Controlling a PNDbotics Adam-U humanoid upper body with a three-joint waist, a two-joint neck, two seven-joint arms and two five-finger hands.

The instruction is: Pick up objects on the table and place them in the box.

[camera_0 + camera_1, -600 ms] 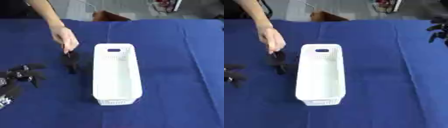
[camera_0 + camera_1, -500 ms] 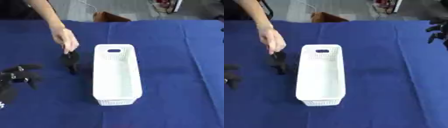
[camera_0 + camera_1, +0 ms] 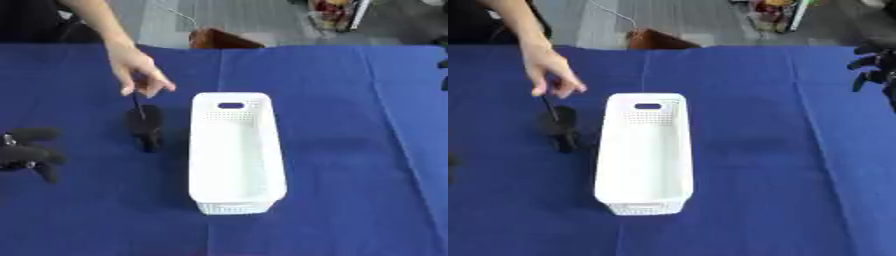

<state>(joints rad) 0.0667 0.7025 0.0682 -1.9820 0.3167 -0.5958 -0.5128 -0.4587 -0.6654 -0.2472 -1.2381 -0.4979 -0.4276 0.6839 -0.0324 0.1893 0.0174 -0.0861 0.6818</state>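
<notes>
Black object (image 3: 144, 125) beside the white box (image 3: 236, 150) remains under a person's hand (image 3: 138, 70); left hand (image 3: 26, 154), fingers curled, has retreated toward the desk's left edge

A dark object (image 3: 145, 125) lies just left of the long white box (image 3: 234, 150).

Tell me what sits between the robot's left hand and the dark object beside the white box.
No object lies on the blue cloth between the left hand and the dark object. But a person's hand is holding it from above by a thin stem, just left of the white box, so it isn't free to grasp.
</notes>
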